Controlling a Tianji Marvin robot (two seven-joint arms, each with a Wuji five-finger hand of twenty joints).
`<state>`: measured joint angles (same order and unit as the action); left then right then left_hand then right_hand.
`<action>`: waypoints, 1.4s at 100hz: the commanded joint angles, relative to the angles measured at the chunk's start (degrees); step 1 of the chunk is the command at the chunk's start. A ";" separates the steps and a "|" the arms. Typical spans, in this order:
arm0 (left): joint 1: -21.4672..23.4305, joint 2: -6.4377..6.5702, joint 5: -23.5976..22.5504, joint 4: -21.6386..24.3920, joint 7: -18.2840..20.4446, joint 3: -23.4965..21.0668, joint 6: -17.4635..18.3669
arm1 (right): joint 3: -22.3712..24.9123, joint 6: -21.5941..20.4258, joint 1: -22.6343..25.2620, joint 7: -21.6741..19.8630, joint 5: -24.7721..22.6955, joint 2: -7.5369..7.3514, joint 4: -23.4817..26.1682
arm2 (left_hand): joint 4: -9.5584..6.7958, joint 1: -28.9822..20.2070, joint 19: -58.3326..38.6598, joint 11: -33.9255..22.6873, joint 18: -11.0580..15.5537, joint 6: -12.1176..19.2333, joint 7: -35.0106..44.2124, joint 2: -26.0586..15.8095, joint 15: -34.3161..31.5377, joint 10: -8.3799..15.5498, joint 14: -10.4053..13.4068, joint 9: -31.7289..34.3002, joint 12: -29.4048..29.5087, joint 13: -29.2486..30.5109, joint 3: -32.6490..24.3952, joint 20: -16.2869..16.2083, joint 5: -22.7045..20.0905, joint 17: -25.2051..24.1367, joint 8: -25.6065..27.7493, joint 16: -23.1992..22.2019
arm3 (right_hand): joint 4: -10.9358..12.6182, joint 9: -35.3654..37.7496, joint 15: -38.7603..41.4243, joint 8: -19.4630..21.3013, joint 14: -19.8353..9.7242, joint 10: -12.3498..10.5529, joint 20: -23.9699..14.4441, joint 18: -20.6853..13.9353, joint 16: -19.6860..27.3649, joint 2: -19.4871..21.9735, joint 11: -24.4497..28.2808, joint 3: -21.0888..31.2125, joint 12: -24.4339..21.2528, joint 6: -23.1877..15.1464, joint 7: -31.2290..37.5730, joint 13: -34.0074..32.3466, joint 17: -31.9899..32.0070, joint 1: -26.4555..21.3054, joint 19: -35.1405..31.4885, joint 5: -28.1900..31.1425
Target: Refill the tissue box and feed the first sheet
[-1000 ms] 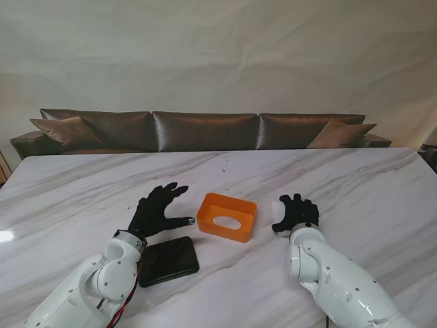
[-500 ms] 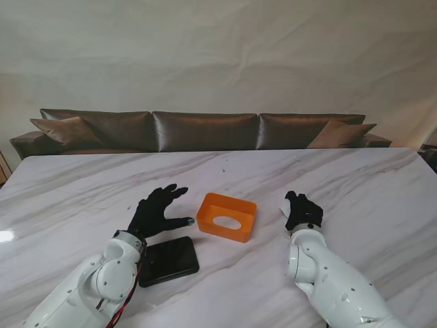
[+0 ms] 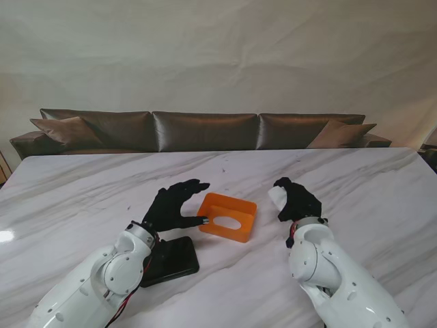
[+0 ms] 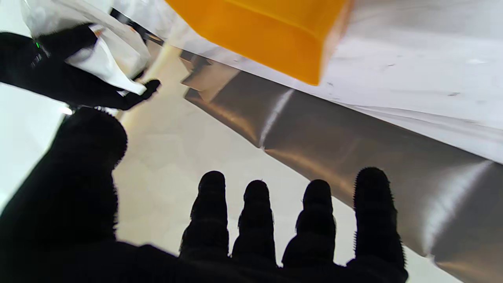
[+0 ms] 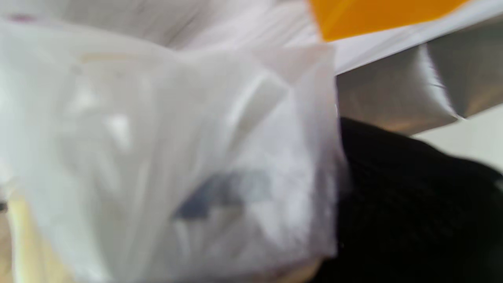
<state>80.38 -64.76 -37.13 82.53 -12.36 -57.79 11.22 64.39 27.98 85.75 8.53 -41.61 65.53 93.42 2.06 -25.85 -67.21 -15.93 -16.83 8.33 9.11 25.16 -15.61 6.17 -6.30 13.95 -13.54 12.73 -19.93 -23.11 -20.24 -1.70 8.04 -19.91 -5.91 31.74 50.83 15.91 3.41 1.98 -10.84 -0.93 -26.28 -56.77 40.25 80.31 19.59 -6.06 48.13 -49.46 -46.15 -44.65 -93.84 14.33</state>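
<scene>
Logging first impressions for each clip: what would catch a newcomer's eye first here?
The orange tissue box cover stands out on the white marble table, right between the two black-gloved hands. The right hand, lifted to the cover's right, grips a white tissue pack. The left hand hovers open at the cover's left edge, with a black tray nearer to me.

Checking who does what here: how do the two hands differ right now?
The left hand is open, fingers spread, holding nothing; the right hand is shut on a white tissue pack. The left hand reaches right up to the orange box; the right hand stands apart on the box's other side. Both wear black gloves.
</scene>
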 commanded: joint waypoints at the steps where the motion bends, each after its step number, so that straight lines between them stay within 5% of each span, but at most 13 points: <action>1: -1.42 -0.59 -1.21 -0.09 0.25 1.28 1.11 | -0.02 -0.76 1.38 -1.00 1.34 0.13 2.78 | 0.14 1.70 23.90 -0.92 1.65 3.68 -0.62 2.15 -1.15 3.05 0.95 0.18 -0.71 2.24 -2.91 -0.40 0.84 -0.39 -0.36 -1.08 | 0.12 1.19 6.68 0.21 3.85 0.62 -0.75 -10.47 -0.92 1.04 -0.07 5.74 1.16 -1.02 -0.60 -5.09 -1.64 -5.33 -7.29 0.71; 17: -4.15 -1.12 -3.81 -1.87 -3.62 4.89 3.40 | 1.06 -0.07 4.51 -4.11 7.63 0.18 9.43 | 0.89 2.93 18.78 -0.13 2.53 10.46 -4.15 4.80 -3.17 6.09 1.90 -0.42 -0.19 4.12 -9.31 -1.68 2.56 1.05 -2.42 -2.34 | 0.88 1.45 7.02 -0.30 4.64 1.42 -0.85 -10.11 -1.13 1.59 -0.60 5.29 1.22 -0.31 -2.01 -5.97 -1.60 -5.34 -7.52 1.88; 35: -6.18 -1.56 -5.52 -3.48 -6.30 7.79 4.48 | 1.32 -0.50 6.38 -5.08 14.86 0.62 12.84 | 1.52 3.05 14.24 -0.66 3.60 11.60 -5.29 7.30 -6.18 7.10 1.92 -0.22 -0.43 6.69 -14.62 -3.69 2.70 2.93 -3.14 -4.38 | 1.46 1.52 7.11 -0.64 4.99 2.13 -0.69 -10.17 -0.85 2.16 -0.93 4.89 1.27 0.40 -2.96 -6.67 -1.80 -5.58 -7.63 2.52; 62: -7.61 -2.06 -7.24 -5.61 -9.91 10.59 6.23 | -0.16 -1.54 5.39 -5.10 24.45 1.65 12.05 | 2.69 2.92 -0.08 -11.31 8.76 11.69 -4.14 10.85 -27.47 6.04 3.33 4.65 -6.36 14.87 -21.71 -11.64 1.24 9.34 -2.55 -24.52 | 1.89 1.17 7.54 -0.91 5.43 2.98 -0.58 -10.80 -0.71 2.19 -0.91 4.82 1.40 1.36 -3.83 -7.26 -2.49 -5.06 -7.93 2.73; 84: -9.53 -2.33 -8.89 -8.01 -12.17 13.43 7.41 | -1.38 -2.93 3.32 -5.11 29.60 2.33 9.65 | 3.22 2.02 -5.26 -19.54 10.58 12.05 -1.39 12.96 -39.00 7.37 7.04 10.67 -12.17 21.97 -26.02 -13.58 -2.24 13.63 -1.08 -33.53 | 2.07 0.72 8.07 -0.98 5.51 3.53 -0.49 -11.38 -0.42 2.22 -0.70 4.74 1.46 2.16 -4.17 -7.54 -2.93 -4.82 -8.24 2.31; 86: -9.67 -2.32 -9.06 -8.13 -12.23 13.63 7.41 | -1.42 -2.93 3.17 -5.08 30.07 2.41 9.49 | 3.20 1.70 -5.53 -19.97 10.68 12.12 -0.88 13.00 -39.77 7.53 5.95 11.10 -12.67 21.98 -26.46 -13.64 -2.75 13.91 -0.79 -34.17 | 2.08 0.69 8.11 -0.96 5.54 3.56 -0.48 -11.39 -0.40 2.23 -0.68 4.75 1.46 2.31 -4.14 -7.53 -2.92 -4.83 -8.25 2.36; 102: -10.81 -2.39 -10.16 -9.59 -13.41 15.23 7.17 | -1.43 -3.48 2.71 -5.25 32.86 2.67 8.92 | 2.50 -1.20 -7.45 -22.61 11.06 13.29 8.23 13.90 -42.95 8.64 7.09 14.94 -15.06 25.27 -30.79 -14.11 -8.17 16.22 4.18 -35.63 | 2.13 0.34 8.36 -0.97 5.65 3.94 -0.49 -11.58 -0.29 2.43 -0.62 4.67 1.43 3.00 -4.20 -7.52 -3.08 -4.68 -8.44 2.32; 121: -12.19 -2.66 -12.03 -11.71 -16.63 17.53 6.54 | -1.03 -3.97 2.82 -5.28 36.57 3.02 9.03 | 2.06 -3.89 -9.71 -26.71 11.36 14.22 24.95 13.60 -46.34 7.11 9.09 18.16 -17.80 28.89 -34.02 -14.73 -12.88 18.43 13.09 -36.56 | 2.29 0.28 8.57 -1.02 5.83 4.45 -0.53 -11.69 -0.19 2.59 -0.52 4.68 1.40 3.50 -4.32 -7.66 -3.27 -4.70 -8.61 2.31; 140: -12.95 -3.27 -12.07 -13.46 -18.90 18.92 6.26 | -0.86 -4.93 2.99 -4.88 39.26 3.35 9.24 | 2.64 -3.54 -10.86 -29.69 11.33 13.59 28.00 13.88 -48.23 6.67 9.60 21.15 -19.51 31.14 -34.03 -15.05 -15.09 19.71 14.62 -37.15 | 2.38 0.23 8.86 -1.05 5.73 4.51 -0.55 -11.93 -0.17 2.61 -0.51 4.68 1.34 3.72 -4.39 -7.92 -3.63 -4.72 -8.74 2.32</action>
<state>66.92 -67.35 -49.45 69.71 -32.09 -39.42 17.21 63.56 23.78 88.97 4.22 -2.62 68.25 101.70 3.55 -28.66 -67.21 -41.10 -7.27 20.47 34.48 37.58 -62.10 7.65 1.85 29.53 -31.35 41.69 -51.88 -37.21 -32.69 17.50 21.08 -55.93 -5.91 31.93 52.48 15.53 3.81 6.83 -10.84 -0.53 -26.26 -56.29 39.59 80.31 19.59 9.47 45.70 -50.92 -47.19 -44.67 -94.50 17.32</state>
